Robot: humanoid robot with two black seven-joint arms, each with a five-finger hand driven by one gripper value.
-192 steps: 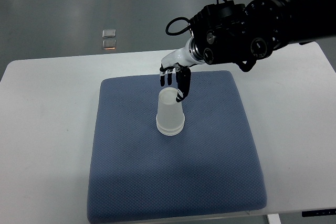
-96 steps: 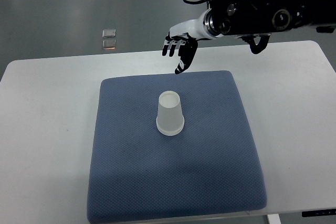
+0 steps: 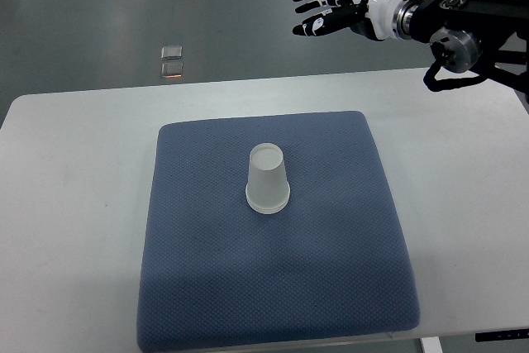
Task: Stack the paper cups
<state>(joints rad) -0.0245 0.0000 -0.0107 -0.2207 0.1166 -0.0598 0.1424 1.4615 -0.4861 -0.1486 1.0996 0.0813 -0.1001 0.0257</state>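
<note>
A stack of white paper cups (image 3: 268, 178) stands upside down near the middle of the blue mat (image 3: 198, 270). Two rims show at its base. My right hand (image 3: 324, 7) is high at the upper right, beyond the table's far edge and well away from the cups. Its fingers are spread and hold nothing. The left arm does not show.
The blue mat lies on a white table (image 3: 74, 171). Two small square objects (image 3: 172, 61) sit on the grey floor beyond the table's far left edge.
My right hand has drawn away from the cup stack, rising and moving back to the upper right. Its fingers have turned to point left. The cups have not moved.
</note>
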